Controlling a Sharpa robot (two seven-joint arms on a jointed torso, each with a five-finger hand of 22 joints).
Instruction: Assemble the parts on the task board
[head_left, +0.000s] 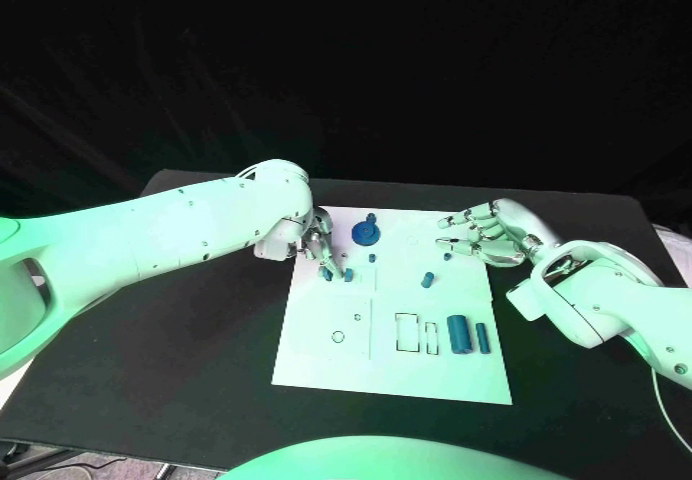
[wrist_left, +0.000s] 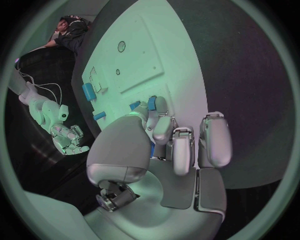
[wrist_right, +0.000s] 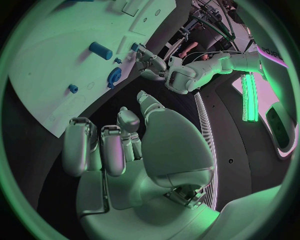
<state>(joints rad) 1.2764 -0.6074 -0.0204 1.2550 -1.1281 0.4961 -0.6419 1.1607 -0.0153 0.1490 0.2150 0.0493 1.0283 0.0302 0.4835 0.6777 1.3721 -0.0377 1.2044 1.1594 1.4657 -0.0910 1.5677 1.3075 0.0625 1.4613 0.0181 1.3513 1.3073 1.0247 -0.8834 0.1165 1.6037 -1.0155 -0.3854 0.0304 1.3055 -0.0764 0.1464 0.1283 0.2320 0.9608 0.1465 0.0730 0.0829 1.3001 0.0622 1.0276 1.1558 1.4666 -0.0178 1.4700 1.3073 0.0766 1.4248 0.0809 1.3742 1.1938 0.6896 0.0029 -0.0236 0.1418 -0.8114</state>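
Where board (head_left: 325, 355) ends, black table (head_left: 188, 340).

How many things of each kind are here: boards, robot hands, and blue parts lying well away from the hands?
Board: 1
Robot hands: 2, the left robot hand and the right robot hand
Blue parts away from the hands: 5, a disc, a peg, another peg, a thick cylinder, a thin cylinder
Total: 8
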